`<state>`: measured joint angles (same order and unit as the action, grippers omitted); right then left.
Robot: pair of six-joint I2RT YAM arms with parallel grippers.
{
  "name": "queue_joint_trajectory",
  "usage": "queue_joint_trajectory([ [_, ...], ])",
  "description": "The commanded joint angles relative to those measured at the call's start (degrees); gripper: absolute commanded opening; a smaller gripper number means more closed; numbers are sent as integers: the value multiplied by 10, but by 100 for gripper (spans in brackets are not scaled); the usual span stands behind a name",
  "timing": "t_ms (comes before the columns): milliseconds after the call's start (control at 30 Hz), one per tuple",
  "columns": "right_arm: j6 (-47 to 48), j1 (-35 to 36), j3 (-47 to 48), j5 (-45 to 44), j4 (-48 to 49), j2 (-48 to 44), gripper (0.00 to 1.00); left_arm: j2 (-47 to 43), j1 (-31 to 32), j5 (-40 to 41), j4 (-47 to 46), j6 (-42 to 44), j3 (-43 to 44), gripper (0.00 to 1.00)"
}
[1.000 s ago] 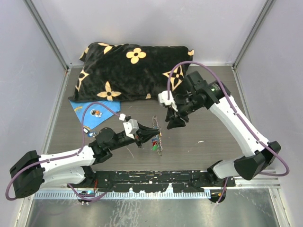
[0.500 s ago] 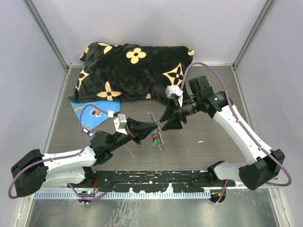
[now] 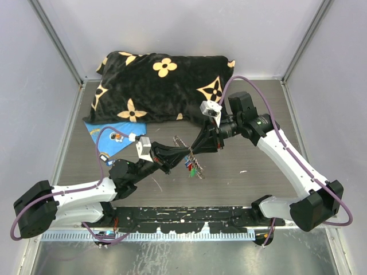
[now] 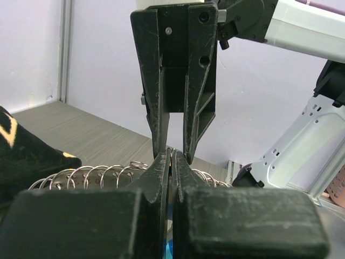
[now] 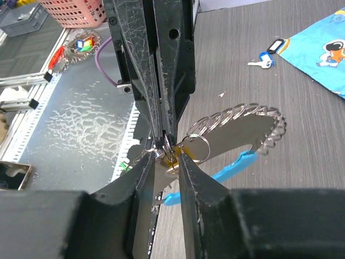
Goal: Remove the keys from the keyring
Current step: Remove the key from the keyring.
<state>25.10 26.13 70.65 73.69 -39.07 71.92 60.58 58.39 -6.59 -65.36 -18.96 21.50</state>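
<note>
left fingers point(image 3: 179, 153): pinched shut on keyring point(image 3: 184, 148)
right fingers point(image 3: 199, 149): narrowly parted; I see ring loops between
keys point(image 3: 192, 168): hanging under keyring

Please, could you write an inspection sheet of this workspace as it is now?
Surface: grey wood-grain table, one white speck.
Job's things: grey metal coil keyring with light-blue section, held between both grippers; tiny coloured-head keys on it.
Clutter: black flower-patterned pillow; blue printed sheet; loose blue-tagged key.
Grippers: left gripper shut on keyring; right gripper narrowly open around it.
Cables: purple cables looped at both arms.
Surroundings: grey walls.
</note>
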Motion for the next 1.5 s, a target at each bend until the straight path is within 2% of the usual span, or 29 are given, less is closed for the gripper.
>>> queue_joint_trajectory([
  [0, -17, -3, -4, 25, 35, -16, 29, -5, 2, 17, -82, -6, 10, 0],
  [433, -13, -1, -14, 50, 51, -15, 20, 5, 2, 17, -88, -16, 12, 0],
  [500, -15, -1, -16, 50, 55, -15, 15, 8, 2, 15, -88, -18, 14, 0],
  [600, -14, 0, -18, 52, 58, -14, 2, 11, 2, 12, -90, -23, 15, 0],
  [833, 15, 0, -2, 23, 19, -18, 1, 7, 1, 18, -86, -43, 10, 0],
  [900, 63, 0, 18, -7, -31, -18, 1, -6, 1, 30, -68, -57, 6, 8],
  [1000, 99, 0, 38, -53, -75, -22, 1, -44, -1, 45, -3, -75, 3, 30],
  [1067, 115, 0, 48, -79, -95, -23, 1, -84, -4, 57, 67, -90, 6, 38],
  [1133, 125, 0, 57, -95, -110, -25, 1, -128, -8, 71, 175, -109, 26, 44],
  [1233, 126, -2, 62, -104, -115, -27, 1, -188, -26, 95, 367, -188, 81, 49],
  [1300, 120, -2, 63, -104, -115, -24, 1, -199, -60, 68, 460, -257, 124, 49],
  [1400, 116, -4, 65, -98, -116, -19, 1, -184, -156, -40, 479, -416, 147, 47],
  [1467, 115, -5, 64, -97, -117, -18, 1, -153, -222, -127, 432, -540, 141, 44],
])
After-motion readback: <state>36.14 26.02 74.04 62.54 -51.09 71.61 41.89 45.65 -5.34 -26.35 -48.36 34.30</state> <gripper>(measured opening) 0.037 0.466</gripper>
